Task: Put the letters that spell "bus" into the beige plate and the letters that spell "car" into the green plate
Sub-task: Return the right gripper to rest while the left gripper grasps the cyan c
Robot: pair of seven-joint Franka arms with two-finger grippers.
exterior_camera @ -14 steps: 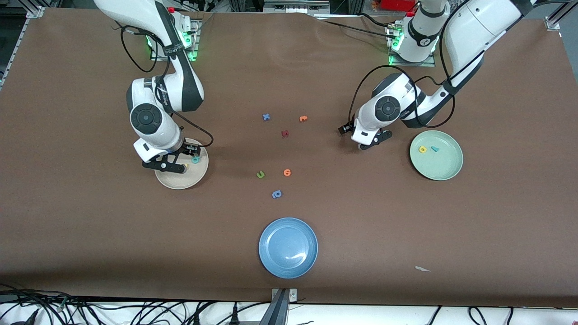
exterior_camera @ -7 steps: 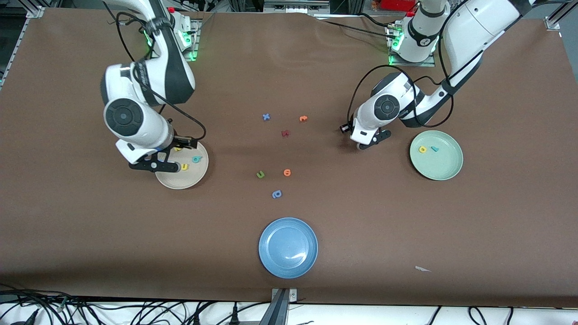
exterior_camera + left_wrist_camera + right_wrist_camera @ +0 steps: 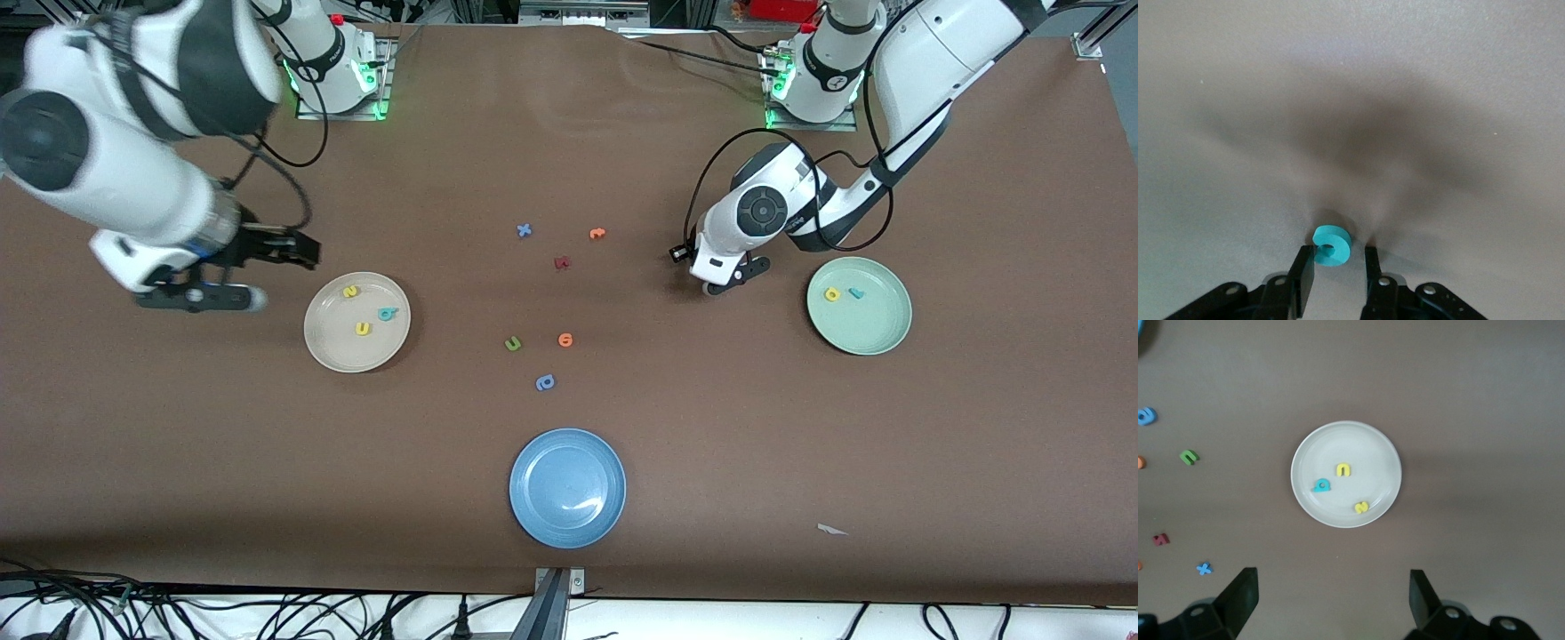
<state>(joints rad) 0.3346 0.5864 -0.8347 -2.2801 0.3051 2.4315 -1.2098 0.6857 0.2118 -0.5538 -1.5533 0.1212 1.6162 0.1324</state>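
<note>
Brown matte sheeting covers the table [image 3: 569, 551] from edge to edge, lightly creased near the robot bases; cables trail along the edge nearest the front camera, and a small pale scrap [image 3: 832, 530] lies on the sheet toward the left arm's end. No brand or label can be read anywhere; the only writing is the foam letters themselves.

The beige plate [image 3: 333, 351] sits toward the right arm's end and holds a yellow "s" [image 3: 350, 291], a yellow "u" [image 3: 362, 329] and a teal "b" [image 3: 387, 313], each apart from the others. The green plate [image 3: 871, 333] sits toward the left arm's end and holds a yellow "a" [image 3: 832, 294] with a teal "r" [image 3: 856, 292] just beside it.

The left gripper [image 3: 722, 286] is low at the table between the loose letters and the green plate. In the left wrist view its fingers [image 3: 1302, 275] flank the teal "c" [image 3: 1332, 245] closely; contact cannot be confirmed. The right gripper [image 3: 233, 271] hangs above bare sheet beside the beige plate, fingers spread wide with nothing between them.

Loose at mid-table: a blue "x" [image 3: 524, 230], an orange letter [image 3: 597, 234], a dark red letter [image 3: 561, 263], a green "u" [image 3: 513, 343], a second orange letter [image 3: 565, 340] and a blue "p"-like letter [image 3: 545, 382]. The blue plate [image 3: 567, 524] lies nearest the front camera.
</note>
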